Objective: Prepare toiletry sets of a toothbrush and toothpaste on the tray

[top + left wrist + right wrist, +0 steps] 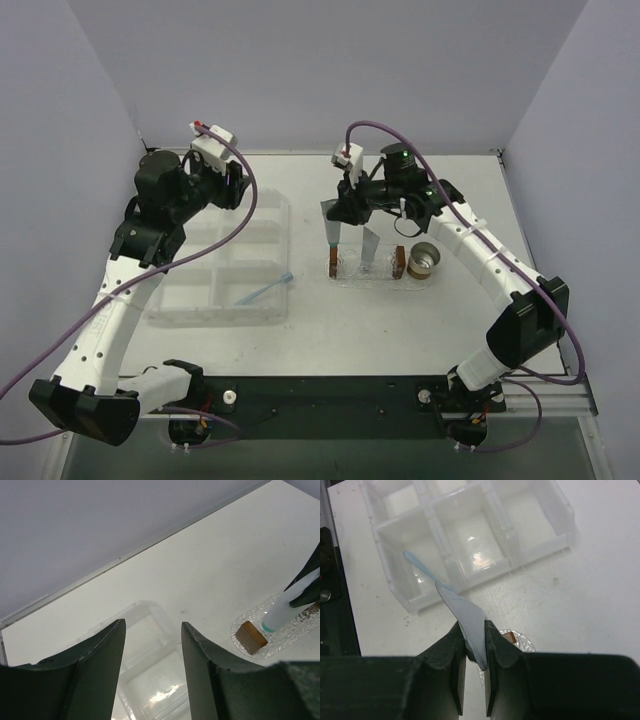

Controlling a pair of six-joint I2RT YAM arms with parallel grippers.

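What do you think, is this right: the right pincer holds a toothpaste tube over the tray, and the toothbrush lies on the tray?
One thing is wrong: the toothbrush lies in the clear box, not on the tray, as the top view shows. The rest stands.

Pale toothpaste [331,236] upright over tray [383,282]; toothbrush [268,291] in box [216,270]

Light bright, even, diffuse (source cannot be told); white tabletop [400,320] close to washed out. Shadows around the compartment box [230,230] faint, soft-edged. White glare patches on the box floor in both wrist views. Right of the box the tray [287,636] glitters with pinpoint highlights. Nearest the lens, left gripper [152,625] and right gripper [475,630] read dark and soft; the toothpaste [462,607] blurs slightly.
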